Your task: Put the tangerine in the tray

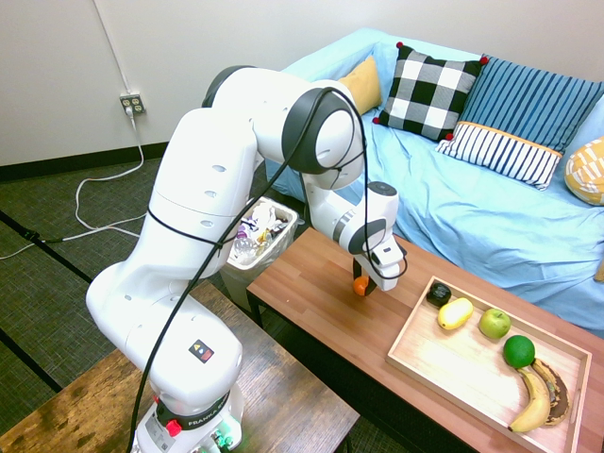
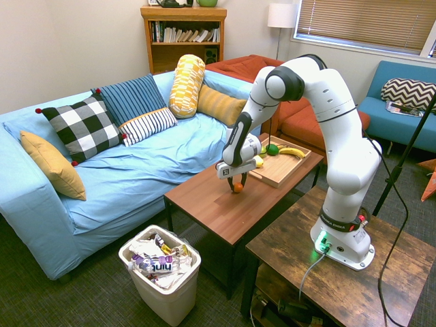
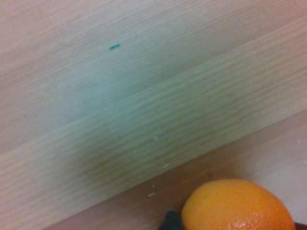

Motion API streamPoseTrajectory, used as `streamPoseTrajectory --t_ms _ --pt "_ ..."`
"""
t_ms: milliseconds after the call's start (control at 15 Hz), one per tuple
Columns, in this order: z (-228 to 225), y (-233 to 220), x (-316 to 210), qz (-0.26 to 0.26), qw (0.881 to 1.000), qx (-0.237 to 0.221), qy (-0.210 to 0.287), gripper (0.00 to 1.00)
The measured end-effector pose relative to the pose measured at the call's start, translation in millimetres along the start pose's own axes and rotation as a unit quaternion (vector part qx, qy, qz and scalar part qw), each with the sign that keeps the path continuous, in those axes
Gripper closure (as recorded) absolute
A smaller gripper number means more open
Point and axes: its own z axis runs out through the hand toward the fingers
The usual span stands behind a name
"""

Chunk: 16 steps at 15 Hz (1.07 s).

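The gripper point(image 2: 237, 184) has its two fingers closed around the tangerine point(image 1: 360, 286), which is low at the wooden table point(image 1: 326, 307), outside the tray. I judge that the step in hand is the grasp. Next, the arm should lift straight, pass above the near rim of the tray point(image 1: 472, 376), and lower the fruit onto its bare part, away from the bananas point(image 1: 534, 401).

The round bright-orange tangerine point(image 3: 237, 208) is cut off by the wrist view's edge, and the black-and-white chevron cushion point(image 2: 409, 92) by the second exterior view's
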Motion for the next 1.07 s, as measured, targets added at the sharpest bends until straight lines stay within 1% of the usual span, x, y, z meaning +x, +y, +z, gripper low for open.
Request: streamPoseTrajectory --t_ms 200,333,467,600,733,867,1067 --pt "-36 5 20 0.0 1.0 0.01 0.011 1.0" --pt "-78 23 53 0.009 0.999 0.01 0.034 1.0" --pt "-118 53 100 0.033 0.998 0.008 0.06 1.0" --pt "-138 88 141 0.075 0.995 0.005 0.066 1.0" --pt "-135 116 173 0.111 0.991 -0.005 0.067 1.0" --pt "-121 137 204 0.151 0.986 -0.019 0.073 1.0" --pt "-91 152 244 0.197 0.976 -0.045 0.084 1.0"
